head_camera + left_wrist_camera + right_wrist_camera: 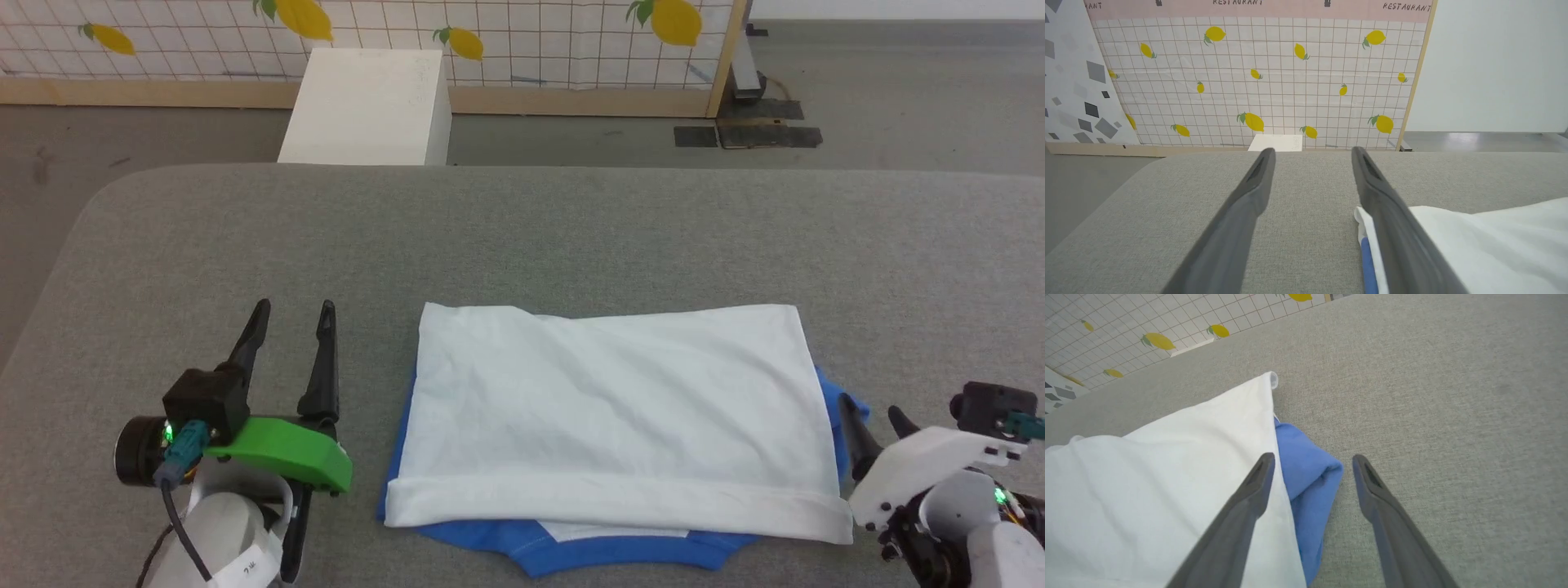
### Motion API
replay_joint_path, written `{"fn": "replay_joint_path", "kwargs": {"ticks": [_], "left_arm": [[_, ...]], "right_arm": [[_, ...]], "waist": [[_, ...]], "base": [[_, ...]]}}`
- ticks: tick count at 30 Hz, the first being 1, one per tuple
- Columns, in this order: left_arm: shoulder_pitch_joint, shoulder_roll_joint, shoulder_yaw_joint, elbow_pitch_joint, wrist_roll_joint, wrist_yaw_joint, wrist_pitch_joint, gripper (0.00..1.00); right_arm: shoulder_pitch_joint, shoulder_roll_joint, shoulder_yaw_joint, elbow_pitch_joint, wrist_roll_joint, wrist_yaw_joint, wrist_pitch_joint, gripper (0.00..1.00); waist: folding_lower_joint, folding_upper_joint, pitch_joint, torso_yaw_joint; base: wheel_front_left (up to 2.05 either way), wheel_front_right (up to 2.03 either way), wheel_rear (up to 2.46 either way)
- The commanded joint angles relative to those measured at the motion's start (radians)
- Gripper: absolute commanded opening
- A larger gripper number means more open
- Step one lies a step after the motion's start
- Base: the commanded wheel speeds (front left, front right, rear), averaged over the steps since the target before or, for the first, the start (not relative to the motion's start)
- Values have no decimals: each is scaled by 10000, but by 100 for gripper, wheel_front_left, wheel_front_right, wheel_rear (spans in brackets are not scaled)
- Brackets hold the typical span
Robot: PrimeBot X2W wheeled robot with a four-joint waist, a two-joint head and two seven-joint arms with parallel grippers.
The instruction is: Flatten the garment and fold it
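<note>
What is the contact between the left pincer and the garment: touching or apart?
Apart. In the head view, bare grey table shows between the left pincer and the garment, beside its left edge.

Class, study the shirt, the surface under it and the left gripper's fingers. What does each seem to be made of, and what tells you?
The garment: soft, thin knit fabric, perhaps cotton, matte; it creases and its hem rolls.
The table: grey woven cloth cover, matte; the weave shows close up.
The fingers of the left gripper: probably hard plastic, dark, smooth, with a dull sheen.
</note>
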Motion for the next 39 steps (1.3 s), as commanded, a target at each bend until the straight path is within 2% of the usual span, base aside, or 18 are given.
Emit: {"fn": "replay_joint_path", "kwargs": {"ticks": [1,7,10,14,16,18,23,29,33,36,39], "left_arm": [[-213,-124,108,132,183,-128,-36,100],[-389,-416,469,413,539,-464,-37,100],[-375,-521,635,501,687,-622,-37,100],[-288,-677,849,552,824,-789,-37,100],[-245,-764,930,586,891,-865,-37,100],[-222,-840,1004,616,958,-937,-37,100],[-215,-1000,1104,721,1117,-1125,-37,100],[-183,-1164,1228,749,1276,-1274,-37,100],[-77,-1265,1358,690,1385,-1364,-37,100],[-13,-1309,1429,673,1433,-1418,-37,100],[71,-1352,1523,681,1469,-1465,-37,100]], "right_arm": [[-346,4,33,341,-104,-15,215,100],[-987,4,191,1687,-356,-15,1496,100],[-1147,4,205,2111,-642,-15,2170,100],[-1222,4,570,2424,-415,-15,2838,100],[-1224,4,879,2442,-121,-15,2975,78],[-1219,4,1079,2390,45,-15,2921,3],[-1147,4,914,2146,-104,-15,2431,0],[-885,5,-255,1468,-716,-15,1913,0],[-466,5,-1604,411,-1860,-15,1732,0],[-245,5,-2000,-135,-2438,-15,1805,0],[-2,5,-1929,-906,-2688,-15,1996,0]], "waist": [[1,0,20,-21],[1,0,70,-33],[1,0,67,-13],[1,0,64,7],[1,0,49,21],[1,0,52,27],[1,0,34,56],[1,0,40,65],[1,0,83,27],[1,0,89,4],[1,0,51,-50]], "base": [[0,0,0],[0,0,0],[0,0,0],[0,0,0],[0,0,0],[0,0,0],[0,0,0],[0,0,0],[0,0,0],[0,0,0],[0,0,0]]}}
